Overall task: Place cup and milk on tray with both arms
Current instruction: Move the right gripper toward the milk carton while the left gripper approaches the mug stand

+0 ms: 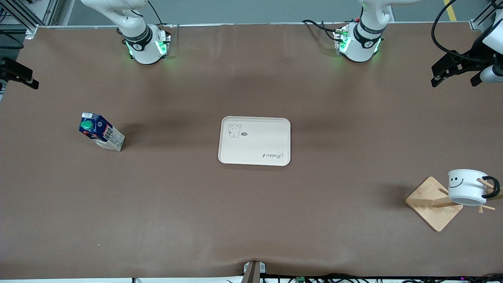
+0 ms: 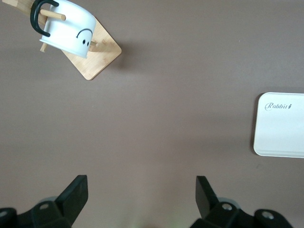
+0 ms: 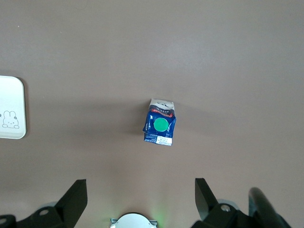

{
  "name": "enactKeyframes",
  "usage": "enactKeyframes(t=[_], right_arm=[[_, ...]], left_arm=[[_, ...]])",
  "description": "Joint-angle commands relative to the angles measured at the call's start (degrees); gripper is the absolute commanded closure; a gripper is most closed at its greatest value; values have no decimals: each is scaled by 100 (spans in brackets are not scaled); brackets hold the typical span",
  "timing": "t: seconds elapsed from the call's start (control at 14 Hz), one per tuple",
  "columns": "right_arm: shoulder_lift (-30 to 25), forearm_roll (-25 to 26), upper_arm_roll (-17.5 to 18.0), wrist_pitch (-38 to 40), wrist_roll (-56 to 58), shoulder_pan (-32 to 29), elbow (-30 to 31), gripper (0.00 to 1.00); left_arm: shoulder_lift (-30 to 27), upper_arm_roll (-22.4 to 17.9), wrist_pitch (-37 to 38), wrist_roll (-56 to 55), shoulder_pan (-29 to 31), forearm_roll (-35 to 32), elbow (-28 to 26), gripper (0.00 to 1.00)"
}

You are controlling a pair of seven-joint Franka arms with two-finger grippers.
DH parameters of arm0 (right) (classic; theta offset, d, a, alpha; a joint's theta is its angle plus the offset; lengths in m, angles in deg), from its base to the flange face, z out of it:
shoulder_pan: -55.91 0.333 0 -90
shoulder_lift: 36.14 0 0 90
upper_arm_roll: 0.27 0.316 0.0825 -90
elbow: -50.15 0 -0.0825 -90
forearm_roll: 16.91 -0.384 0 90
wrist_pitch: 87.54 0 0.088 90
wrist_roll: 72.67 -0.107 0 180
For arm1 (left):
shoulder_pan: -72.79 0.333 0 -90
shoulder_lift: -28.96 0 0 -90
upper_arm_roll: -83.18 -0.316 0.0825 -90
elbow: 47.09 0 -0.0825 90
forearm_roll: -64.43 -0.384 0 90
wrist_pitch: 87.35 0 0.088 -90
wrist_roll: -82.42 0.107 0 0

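Observation:
The cream tray lies flat at the middle of the table and holds nothing. The blue milk with its green cap stands toward the right arm's end; it also shows in the right wrist view. The white smiley cup hangs by its black handle on a peg of a wooden stand toward the left arm's end; it also shows in the left wrist view. My left gripper is open and empty, high over bare table. My right gripper is open and empty, high over the table beside its own base.
The wooden stand's square base sits under the cup, nearer to the front camera than the tray. A tray edge shows in the left wrist view and in the right wrist view. Brown table surrounds everything.

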Motion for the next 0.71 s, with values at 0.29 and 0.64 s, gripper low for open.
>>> enactKeyframes(t=[0.29,0.64], right_arm=[[-5,-24,48,-30,-76,-83,2,0],[206,-6,48,-21,-68,-83,2,0]], left_arm=[[119,-3,111,87,13,-102,164,0],[234,-21,-607,-53,303,-85,-203,0]])
